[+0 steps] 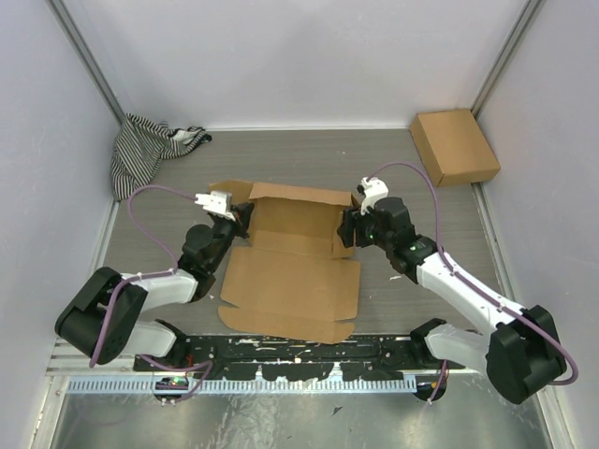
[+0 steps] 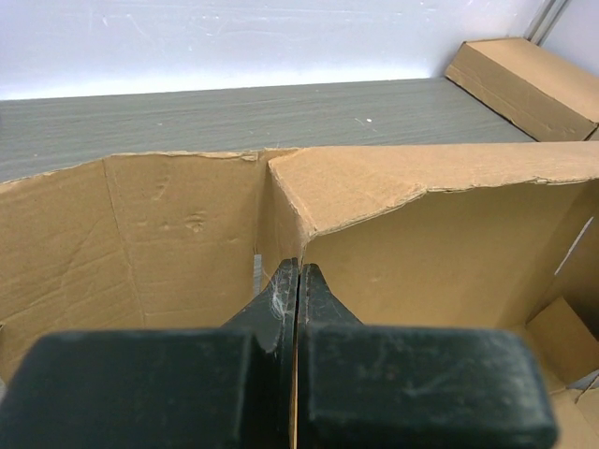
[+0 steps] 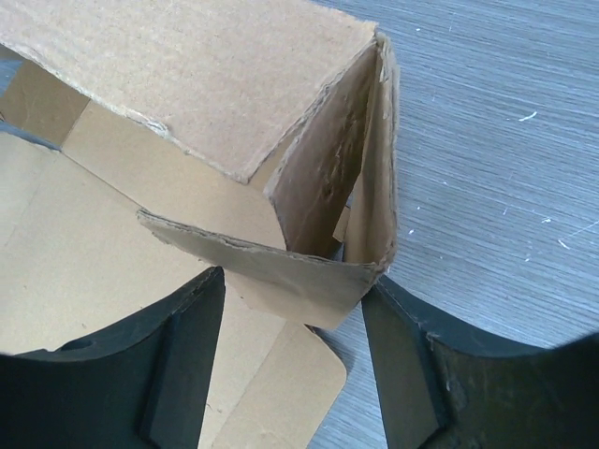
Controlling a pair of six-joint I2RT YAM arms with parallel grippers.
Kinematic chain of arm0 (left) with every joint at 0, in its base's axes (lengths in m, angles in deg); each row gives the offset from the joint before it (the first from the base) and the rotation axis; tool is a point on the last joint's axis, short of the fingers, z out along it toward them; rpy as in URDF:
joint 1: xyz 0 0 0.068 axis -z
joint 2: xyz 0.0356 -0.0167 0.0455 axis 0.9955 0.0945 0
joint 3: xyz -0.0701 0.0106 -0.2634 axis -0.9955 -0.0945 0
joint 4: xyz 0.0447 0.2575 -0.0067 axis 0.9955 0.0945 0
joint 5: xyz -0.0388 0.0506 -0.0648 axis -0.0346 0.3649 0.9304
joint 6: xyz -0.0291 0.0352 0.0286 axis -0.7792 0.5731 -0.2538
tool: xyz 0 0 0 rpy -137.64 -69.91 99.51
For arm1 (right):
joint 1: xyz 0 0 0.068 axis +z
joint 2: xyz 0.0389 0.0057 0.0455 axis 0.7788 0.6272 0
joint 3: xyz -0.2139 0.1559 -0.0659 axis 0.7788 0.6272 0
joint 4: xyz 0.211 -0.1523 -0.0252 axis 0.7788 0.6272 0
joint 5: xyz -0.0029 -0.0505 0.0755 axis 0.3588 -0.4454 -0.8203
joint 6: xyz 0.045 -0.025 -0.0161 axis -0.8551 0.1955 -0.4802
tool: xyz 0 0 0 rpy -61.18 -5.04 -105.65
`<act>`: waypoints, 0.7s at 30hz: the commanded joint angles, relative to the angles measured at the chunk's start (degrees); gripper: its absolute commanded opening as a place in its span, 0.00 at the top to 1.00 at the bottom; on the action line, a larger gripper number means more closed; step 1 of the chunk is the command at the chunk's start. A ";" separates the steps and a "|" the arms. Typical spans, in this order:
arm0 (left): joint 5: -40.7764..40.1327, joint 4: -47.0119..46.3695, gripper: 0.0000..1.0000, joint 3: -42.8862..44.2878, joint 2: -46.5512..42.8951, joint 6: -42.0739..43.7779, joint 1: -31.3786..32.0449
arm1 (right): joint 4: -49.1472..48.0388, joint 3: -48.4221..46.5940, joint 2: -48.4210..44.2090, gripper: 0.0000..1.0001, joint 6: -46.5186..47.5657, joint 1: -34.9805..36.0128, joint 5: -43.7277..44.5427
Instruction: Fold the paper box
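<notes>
Gently, with left gripper (image 2: 297, 276) pinched shut on the paper box (image 1: 290, 281) by its left wall, close the part-open right gripper (image 3: 290, 313) squarely over the doubled right corner (image 3: 367, 253), pressing layers flush.

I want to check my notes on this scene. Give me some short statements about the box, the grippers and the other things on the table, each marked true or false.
1. The striped cloth lies at the far left corner of the table. True.
2. The right gripper is shut on the paper box. False: its jaws stand open, one on each side of the box's right wall.
3. The left gripper is shut on the box's left wall. True.
4. The smaller cardboard box sits on the paper box. False: it lies apart, at the far right corner.
5. The paper box is closed. False: its large flap lies flat toward the arms.
</notes>
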 commanded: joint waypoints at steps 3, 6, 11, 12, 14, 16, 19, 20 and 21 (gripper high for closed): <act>-0.46 -1.60 1.00 -2.78 -0.43 0.14 0.67 | -2.41 2.81 -3.85 0.36 -1.98 0.39 0.21; -0.56 -2.19 1.00 -3.13 -0.31 0.25 0.68 | -3.17 5.15 -6.34 0.36 -2.67 1.20 0.26; -0.25 -2.19 1.00 -2.80 -0.07 -0.15 0.77 | -3.49 6.15 -7.53 0.39 -3.30 2.75 1.68; -0.21 -2.15 1.00 -2.71 0.12 -0.24 0.77 | -3.97 6.52 -7.36 0.39 -3.44 3.30 2.21; 0.01 -2.13 1.00 -2.54 0.30 -0.44 0.86 | -5.76 7.70 -7.03 0.41 -3.67 4.72 3.66; 0.01 -2.13 1.00 -2.52 0.42 -0.44 0.92 | -7.36 8.43 -6.30 0.41 -3.83 6.07 5.70; 0.18 -2.13 1.00 -2.52 0.43 -0.45 1.02 | -9.20 9.00 -5.18 0.40 -4.42 7.54 10.07; 0.17 -2.13 1.00 -2.52 0.38 -0.47 1.03 | -9.75 9.07 -4.92 0.39 -4.60 7.76 11.51; 0.19 -2.17 1.00 -2.52 0.35 -0.41 1.03 | -10.02 8.93 -4.56 0.38 -4.80 7.85 13.02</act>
